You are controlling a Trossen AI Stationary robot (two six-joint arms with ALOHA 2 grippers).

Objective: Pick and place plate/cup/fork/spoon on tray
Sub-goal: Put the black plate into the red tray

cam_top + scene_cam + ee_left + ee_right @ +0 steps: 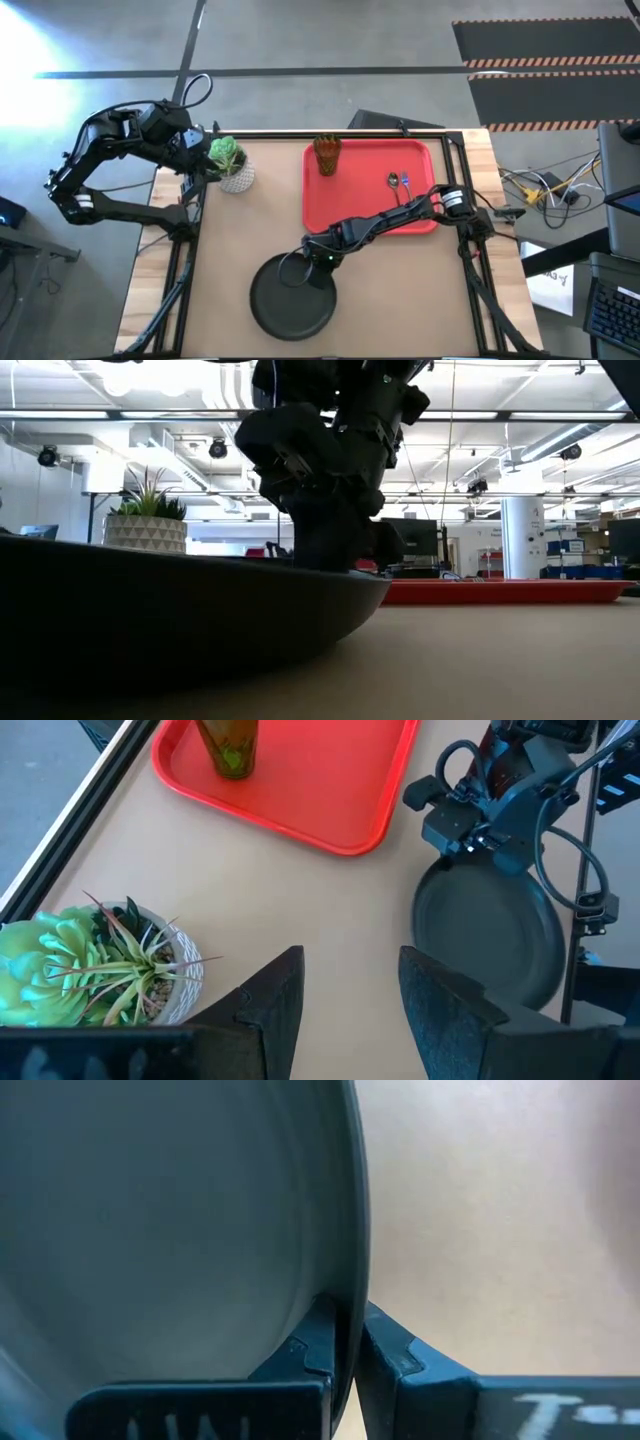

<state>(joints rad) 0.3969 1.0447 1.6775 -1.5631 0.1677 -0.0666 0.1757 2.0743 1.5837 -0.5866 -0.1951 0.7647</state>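
Observation:
The dark plate (292, 297) lies near the table's front edge, and my right gripper (321, 260) is shut on its far rim. Behind it the red tray (370, 205) holds the olive-green cup (327, 155) at its far left. The spoon (394, 180) and the blue-handled fork (406, 184) lie on the tray's right part. My left gripper (350, 1010) hangs open above the table's far left, beside the plant pot, with nothing between its fingers. My right gripper pinches the plate's raised rim (352, 1285) between its two fingers (315, 1345), one inside the rim and one outside. It holds the far right part of the rim, nearest the tray's near left corner. The fingers slant down from the far right. The plate looks level on the table.
A white pot with a green plant (231, 166) stands at the far left, close to my left gripper. Bare tabletop (420, 290) lies right of the plate and between the plant and the plate.

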